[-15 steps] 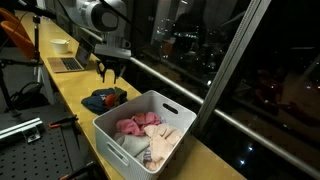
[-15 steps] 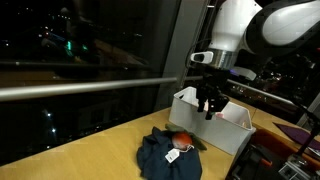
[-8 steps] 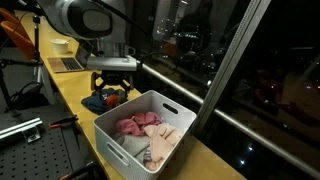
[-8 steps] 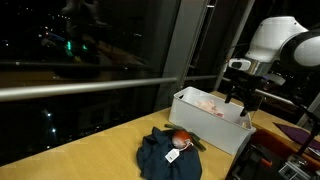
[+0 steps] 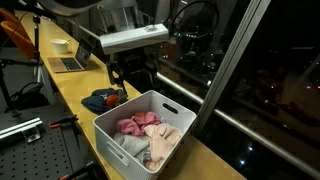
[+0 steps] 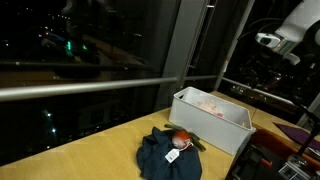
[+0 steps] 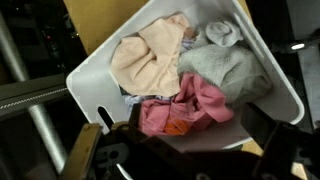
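My gripper hangs open high above a white plastic bin, with nothing between its dark fingers. Straight below it in the wrist view a pink garment lies in the bin, with a beige one and a grey one beside it. In an exterior view the gripper is raised over the bin, above its end nearest the dark blue cloth on the wooden counter. That crumpled cloth lies in front of the bin with a small orange-red item on it.
The counter runs along a dark window with a metal rail. A laptop and a white bowl sit at its far end. A perforated metal bench stands beside the counter.
The gripper has risen from above the dark blue cloth and swung over the bin, now much higher. Its jaws have opened wider. The cloth and bin have not moved.
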Robot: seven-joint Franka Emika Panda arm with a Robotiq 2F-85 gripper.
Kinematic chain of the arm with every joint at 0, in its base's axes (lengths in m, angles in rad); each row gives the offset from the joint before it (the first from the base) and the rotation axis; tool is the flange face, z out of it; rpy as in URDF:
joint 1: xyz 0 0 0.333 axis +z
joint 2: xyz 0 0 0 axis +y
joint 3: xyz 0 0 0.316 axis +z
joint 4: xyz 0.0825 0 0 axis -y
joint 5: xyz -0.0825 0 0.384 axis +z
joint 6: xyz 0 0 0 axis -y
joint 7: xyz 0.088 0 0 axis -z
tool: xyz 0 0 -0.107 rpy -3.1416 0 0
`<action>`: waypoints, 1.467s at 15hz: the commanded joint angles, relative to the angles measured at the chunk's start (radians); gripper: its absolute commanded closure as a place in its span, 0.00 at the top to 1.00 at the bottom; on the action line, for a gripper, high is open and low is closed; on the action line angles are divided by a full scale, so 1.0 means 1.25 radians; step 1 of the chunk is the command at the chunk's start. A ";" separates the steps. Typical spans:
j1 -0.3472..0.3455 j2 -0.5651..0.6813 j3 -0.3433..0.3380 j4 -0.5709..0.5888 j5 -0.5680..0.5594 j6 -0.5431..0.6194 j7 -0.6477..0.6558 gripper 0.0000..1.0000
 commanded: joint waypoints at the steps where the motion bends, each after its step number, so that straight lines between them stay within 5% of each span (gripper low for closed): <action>1: 0.025 0.103 -0.036 0.064 0.057 0.069 -0.104 1.00; 5: 0.033 0.273 -0.040 0.132 0.253 0.107 -0.249 1.00; 9: -0.037 0.411 0.026 0.218 0.370 0.068 -0.343 1.00; 15: -0.120 0.566 0.078 0.301 0.345 0.066 -0.326 1.00; 22: -0.143 0.672 0.083 0.347 0.291 0.075 -0.294 1.00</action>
